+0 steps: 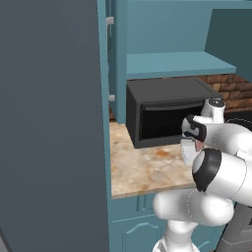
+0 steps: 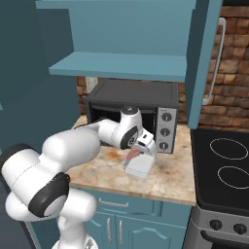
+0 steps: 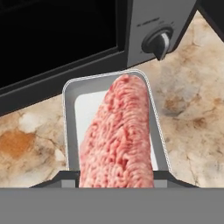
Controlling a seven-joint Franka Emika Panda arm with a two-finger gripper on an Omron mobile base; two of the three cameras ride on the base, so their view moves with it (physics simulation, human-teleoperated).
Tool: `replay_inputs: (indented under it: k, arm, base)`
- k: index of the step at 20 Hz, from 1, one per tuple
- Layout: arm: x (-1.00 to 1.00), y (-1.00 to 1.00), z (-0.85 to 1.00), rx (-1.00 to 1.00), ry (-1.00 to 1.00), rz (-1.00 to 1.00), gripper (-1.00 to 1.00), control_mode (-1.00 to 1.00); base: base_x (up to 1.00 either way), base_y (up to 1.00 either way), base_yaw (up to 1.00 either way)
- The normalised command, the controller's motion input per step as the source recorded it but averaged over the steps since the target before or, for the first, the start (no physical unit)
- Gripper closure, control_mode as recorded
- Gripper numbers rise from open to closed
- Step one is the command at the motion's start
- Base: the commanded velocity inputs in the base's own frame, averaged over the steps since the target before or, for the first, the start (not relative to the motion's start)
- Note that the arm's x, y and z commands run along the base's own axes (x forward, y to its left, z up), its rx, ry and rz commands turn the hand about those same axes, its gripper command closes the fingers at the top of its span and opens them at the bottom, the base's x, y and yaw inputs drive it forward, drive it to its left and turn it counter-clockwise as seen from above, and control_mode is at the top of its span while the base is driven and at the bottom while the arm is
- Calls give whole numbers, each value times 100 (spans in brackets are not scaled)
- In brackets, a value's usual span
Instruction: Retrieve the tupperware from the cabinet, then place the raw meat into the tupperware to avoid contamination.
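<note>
A: Entry, orientation. In the hand view the raw meat is a long pink lump, long axis running from the bottom edge up toward the microwave. It lies over the tupperware, at a slight angle to the container's long sides, far end just short of the far rim.

B: Contact between the two?

A: Cannot tell whether the meat rests on the container floor or hangs above it. In the right base view the raw meat slants down from the claw toward the tupperware.

B: Where does the container sit?

A: On the counter, just in front of the microwave, below its knobs. Left base view: tupperware partly hidden behind the arm, with a pinkish bit of raw meat beside the wrist.

B: Claw state?

A: Clenched on the raw meat. The near end of the lump sits between the dark finger tips at the bottom of the hand view, which flank it closely; opening is narrow, no wider than the meat.

B: Arm pose?

A: Bent low. Elbow raised in front of the base, forearm reaching forward over the counter, wrist turned down at the microwave's front. The cabinet stands open above, its shelf just over the microwave, a door swung out at the right.
</note>
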Motion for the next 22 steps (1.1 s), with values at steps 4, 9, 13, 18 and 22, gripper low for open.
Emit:
replay_inputs:
  k: [4,9,13,18,22]
  arm:
    - [1,-11,-23,2,-3,3,100,-100]
    - [8,-4,-17,1,0,0,100,-100]
    - [13,0,-15,1,0,0,100,-100]
    - [13,0,-12,0,0,0,100,-100]
    - [10,0,-13,0,0,0,100,-100]
  base:
    - [0,0,0]
    - [0,0,0]
    - [0,0,0]
    - [0,0,0]
    - [0,0,0]
